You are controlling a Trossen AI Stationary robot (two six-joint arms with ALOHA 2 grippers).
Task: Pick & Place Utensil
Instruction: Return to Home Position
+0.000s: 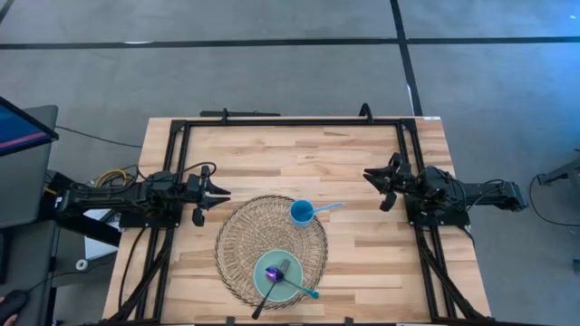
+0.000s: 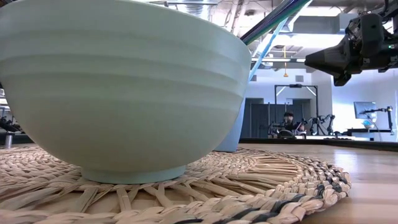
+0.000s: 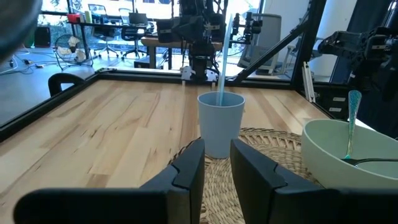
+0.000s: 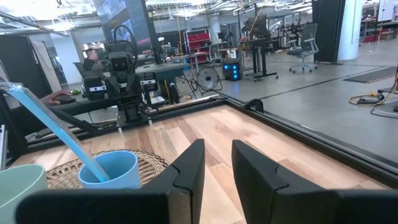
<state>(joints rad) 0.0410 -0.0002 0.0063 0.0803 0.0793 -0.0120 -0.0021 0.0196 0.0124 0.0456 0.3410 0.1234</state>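
Plainly nothing is held at this moment. The left end effector (image 3: 216, 150) hangs over the desk (image 1: 272, 149) just off the left edge of the woven mat (image 1: 237, 237). Its fingers stand a little apart with only air between them, and it faces the blue cup (image 1: 302, 213). The right end effector (image 4: 217, 152) hangs above the desk's right side, apart from the mat. Its fingers are likewise narrowly parted and empty.

The cup stands upright on the mat's far right part, roughly between the two end effectors and touched by neither. A blue utensil (image 1: 328, 207) sits in it, leaning out over the rim toward the right arm. The black fork (image 1: 264, 302) rests in the light blue bowl (image 1: 290, 263) on the mat's near part, well away from both end effectors. Its handle pokes over the rim and past the mat's edge, and a teal-handled utensil (image 1: 305, 291) lies beside it in the bowl.

These pieces would probably all handle as light things. The blue utensil looks to have a flat, smooth handle that might slide under a hard pinch, so I would take it on the bare length above the cup's rim, gently. The fork seems stiff and slim, and its overhanging handle offers the clearest hold. The cup looks thin-walled and light. With the blue utensil leaning in it, it may tip at a nudge, so a hold low across its wall would suit better than one at the rim. The bowl looks heavier and steadier than the rest.
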